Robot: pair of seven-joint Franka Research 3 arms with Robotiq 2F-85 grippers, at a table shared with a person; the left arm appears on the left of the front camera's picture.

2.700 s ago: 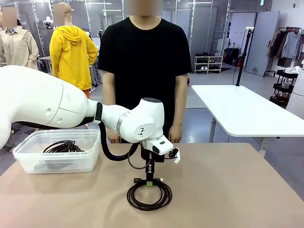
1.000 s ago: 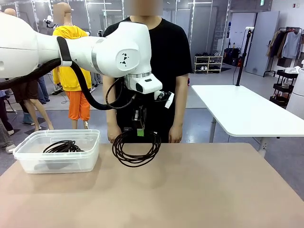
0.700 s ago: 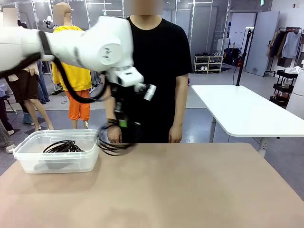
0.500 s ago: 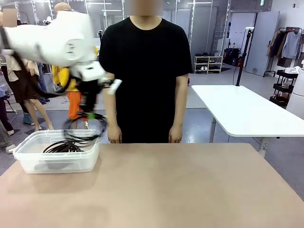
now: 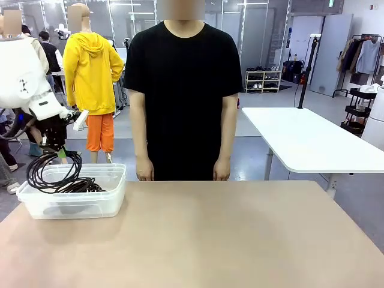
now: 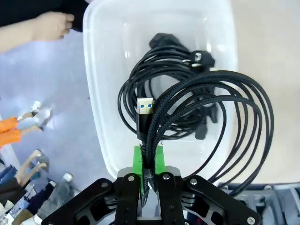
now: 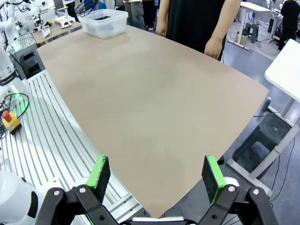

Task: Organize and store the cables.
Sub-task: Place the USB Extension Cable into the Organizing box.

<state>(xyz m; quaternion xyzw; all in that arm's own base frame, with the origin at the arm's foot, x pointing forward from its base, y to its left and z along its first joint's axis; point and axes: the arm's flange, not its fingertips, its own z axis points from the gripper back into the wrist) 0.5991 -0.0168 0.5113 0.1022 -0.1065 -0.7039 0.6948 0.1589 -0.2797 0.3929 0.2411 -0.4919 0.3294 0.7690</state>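
My left gripper [image 5: 59,155] [image 6: 149,161] is shut on a coiled black braided cable [image 5: 51,170] [image 6: 220,117] with a USB plug, which hangs above the clear plastic bin [image 5: 75,201] [image 6: 101,108] at the table's left end. A second black cable coil [image 5: 81,185] [image 6: 164,79] with plug ends lies inside the bin. In the left wrist view the held coil dangles over the bin's middle and beyond one rim. My right gripper [image 7: 157,174] is open, high above the near table edge, nothing between its green pads.
A person in a black shirt [image 5: 183,72] stands at the far side of the brown table [image 5: 216,240], hands hanging at the table edge [image 5: 144,174]. A white table [image 5: 306,141] stands at the back right. In the right wrist view the bin [image 7: 103,22] sits at the far corner.
My left arm has swung left from the table's middle, carrying the coil, and now holds it over the bin. The right gripper has stayed open.
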